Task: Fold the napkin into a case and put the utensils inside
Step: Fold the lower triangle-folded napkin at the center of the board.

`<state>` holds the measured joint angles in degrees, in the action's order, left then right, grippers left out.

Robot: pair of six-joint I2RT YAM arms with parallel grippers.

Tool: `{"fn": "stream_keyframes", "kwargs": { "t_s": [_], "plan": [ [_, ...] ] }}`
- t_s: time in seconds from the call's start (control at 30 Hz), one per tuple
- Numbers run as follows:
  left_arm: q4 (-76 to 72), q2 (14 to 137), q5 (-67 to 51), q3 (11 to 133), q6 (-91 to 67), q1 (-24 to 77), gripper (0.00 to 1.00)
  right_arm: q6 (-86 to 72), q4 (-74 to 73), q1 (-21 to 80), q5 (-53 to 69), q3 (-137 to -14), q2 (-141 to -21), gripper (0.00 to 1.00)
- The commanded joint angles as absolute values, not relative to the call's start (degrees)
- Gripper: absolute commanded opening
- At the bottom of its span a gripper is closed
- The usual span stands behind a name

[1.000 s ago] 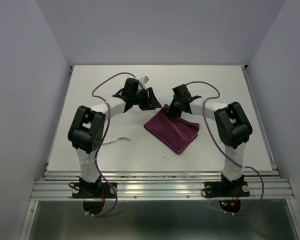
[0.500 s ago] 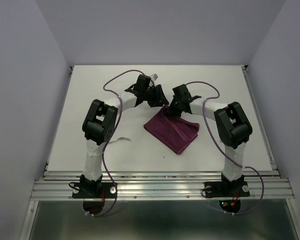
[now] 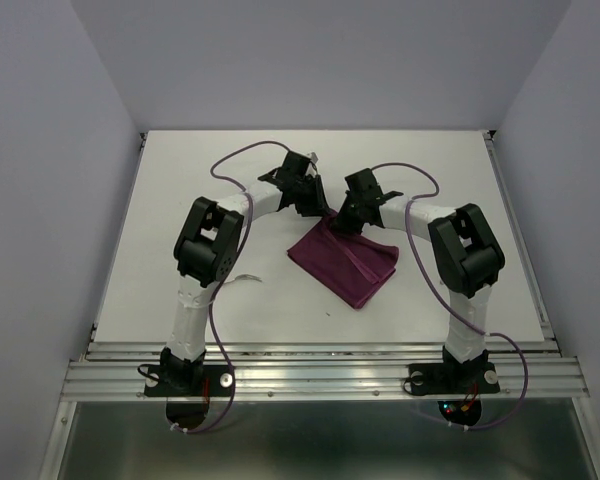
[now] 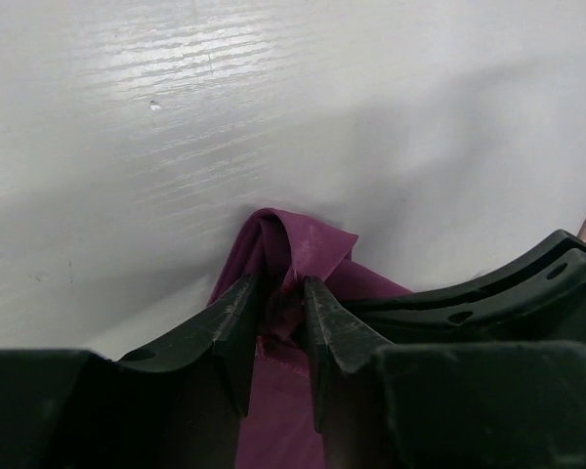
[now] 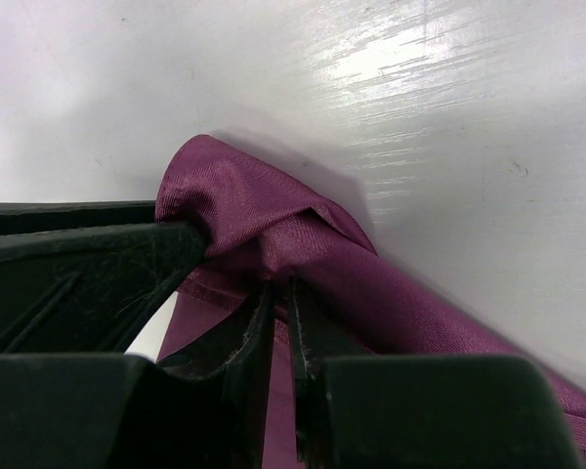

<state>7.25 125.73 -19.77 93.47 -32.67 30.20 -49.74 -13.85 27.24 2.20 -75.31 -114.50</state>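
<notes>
The white table point(image 3: 180, 200) carries the napkin point(image 3: 345, 262), a folded burgundy slab lying mostly on the near side of both sets of jaws, with only its far corner reaching up between them. Over the last second the left arm has swung in from the left, and the left gripper point(image 4: 280, 313) now sits at that same far corner, opposite the right gripper point(image 5: 283, 332), which has not moved. With both grippers on one corner, the right one looks about to let go and leave it to the left one.

In the left wrist view a raised ridge of cloth stands between the left jaws, which have drawn in narrow on either side of it. Whether they already nip it firmly I cannot tell. The right jaws are pressed almost together, pinching a bunched fold of the napkin, with the cloth humped up just beyond their tips.

A slim pale thing point(image 3: 245, 279), probably one of the utensils, lies well apart from both jaws, beside the left arm.
</notes>
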Motion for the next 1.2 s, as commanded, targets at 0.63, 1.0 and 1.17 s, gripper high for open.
{"fn": "stream_keyframes", "kwargs": {
  "t_s": [0.63, 1.0, 1.17],
  "plan": [
    [7.0, 123.1, -26.4, 92.0, -26.0, 30.6, 0.0, -43.1, -17.3, 26.8, -6.8, -76.6, -107.7, 0.31],
    [6.0, 122.7, -32.8, 88.9, -21.9, 29.6, 0.0, -34.3, -17.2, 16.2, 3.6, -67.9, -102.4, 0.56],
    [5.6, 122.4, -34.4, 88.0, -21.5, 28.7, 0.0, -30.7, -16.8, 14.6, 11.3, -63.4, -101.3, 0.66]
  ]
}}
